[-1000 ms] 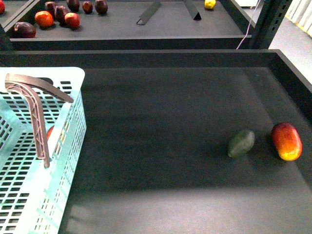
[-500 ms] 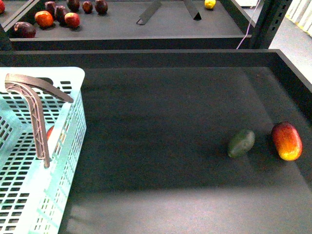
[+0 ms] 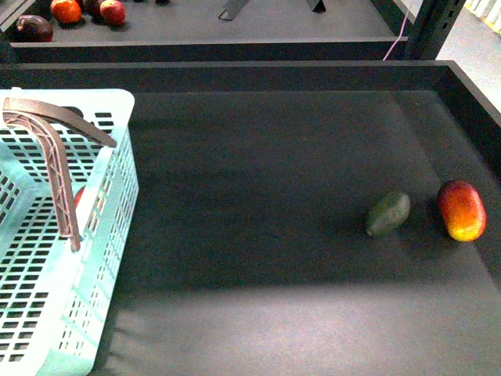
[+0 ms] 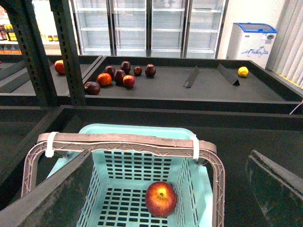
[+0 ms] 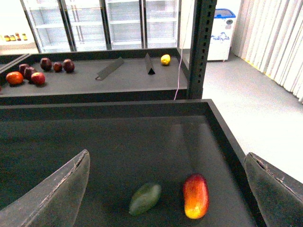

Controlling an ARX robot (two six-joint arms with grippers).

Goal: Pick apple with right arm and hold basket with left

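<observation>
Resting in basket (image 4: 208,189): apple (image 4: 161,199); step: apple placed | both hands spread wide, empty | next: left hand takes handle (image 4: 128,140)

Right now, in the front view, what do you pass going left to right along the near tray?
basket with its handles, and the apple glimpsed through its slotted side → bare dark tray floor → avocado → elongated red-yellow fruit, nearest the tray's right wall.
</observation>
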